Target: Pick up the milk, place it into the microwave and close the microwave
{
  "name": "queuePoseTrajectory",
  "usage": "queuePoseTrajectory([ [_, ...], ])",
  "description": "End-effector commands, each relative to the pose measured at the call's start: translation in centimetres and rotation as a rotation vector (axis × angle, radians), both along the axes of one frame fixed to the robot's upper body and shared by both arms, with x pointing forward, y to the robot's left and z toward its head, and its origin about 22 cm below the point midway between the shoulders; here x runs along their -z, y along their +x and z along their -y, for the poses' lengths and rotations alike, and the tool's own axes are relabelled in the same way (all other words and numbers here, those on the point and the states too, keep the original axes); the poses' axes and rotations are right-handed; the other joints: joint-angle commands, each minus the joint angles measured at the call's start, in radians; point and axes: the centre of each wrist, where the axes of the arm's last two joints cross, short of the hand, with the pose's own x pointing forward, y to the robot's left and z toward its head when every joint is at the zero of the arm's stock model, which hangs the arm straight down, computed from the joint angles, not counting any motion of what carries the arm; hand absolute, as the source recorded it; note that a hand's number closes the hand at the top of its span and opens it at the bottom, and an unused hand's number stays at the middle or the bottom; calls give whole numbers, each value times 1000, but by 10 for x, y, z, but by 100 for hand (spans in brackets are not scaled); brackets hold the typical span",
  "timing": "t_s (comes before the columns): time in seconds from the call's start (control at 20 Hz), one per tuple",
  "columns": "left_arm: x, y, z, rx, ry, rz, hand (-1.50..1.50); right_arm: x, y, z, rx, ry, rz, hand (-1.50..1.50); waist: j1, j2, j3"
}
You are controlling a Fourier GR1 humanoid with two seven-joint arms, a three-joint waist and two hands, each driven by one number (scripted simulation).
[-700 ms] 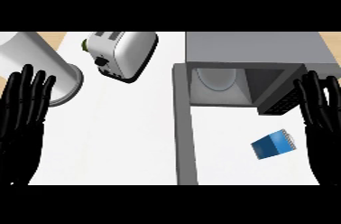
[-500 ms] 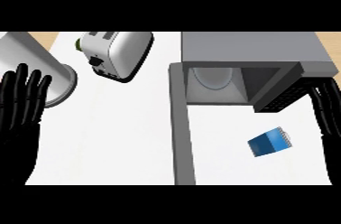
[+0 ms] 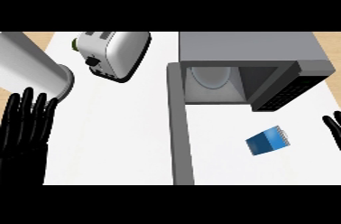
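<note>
At your far left the left hand (image 3: 26, 123) rests open at the edge of the view, fingers straight and pointing up, holding nothing. Just above its fingertips lies a smooth white cylinder (image 3: 30, 67), tilted, its round end facing the hand. Next comes a glossy white toaster (image 3: 113, 51) with rounded corners, two slots on top and a dark knob on its near end, standing on the white counter (image 3: 113, 142). Moving right, the microwave's grey door (image 3: 178, 128) stands swung fully open, a long flat slab reaching toward you and dividing the counter in two. Behind it you see the boxy grey microwave (image 3: 246, 49), its cavity open with a pale round plate (image 3: 212, 76) inside and a dark ribbed panel at its right. The milk (image 3: 268, 140), a small blue carton with a white striped edge, lies on the counter right of the door and in front of the cavity. At the right edge only a sliver of the right hand (image 3: 334, 128) shows; you cannot tell how its fingers stand.
</note>
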Motion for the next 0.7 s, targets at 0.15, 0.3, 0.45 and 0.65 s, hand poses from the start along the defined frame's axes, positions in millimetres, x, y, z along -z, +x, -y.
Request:
queuePoseTrajectory([
  [0.15, 27, -19, 3, 5, -35, -7, -150, 16, -17, -4, 1, -5, -65, -150, 4, 2, -1],
  [0.3, 48, -32, -8, 6, -39, -22, -150, 23, -22, 25, 11, -8, -67, -150, 3, 2, -1],
  [0.45, 37, -53, -2, 16, -45, -17, -150, 57, -14, 33, 12, 10, -113, -150, 8, 2, 0],
  [0.65, 33, -64, -4, 14, -56, -9, -150, 87, -18, 30, 22, 25, -158, -150, 10, 2, 0],
])
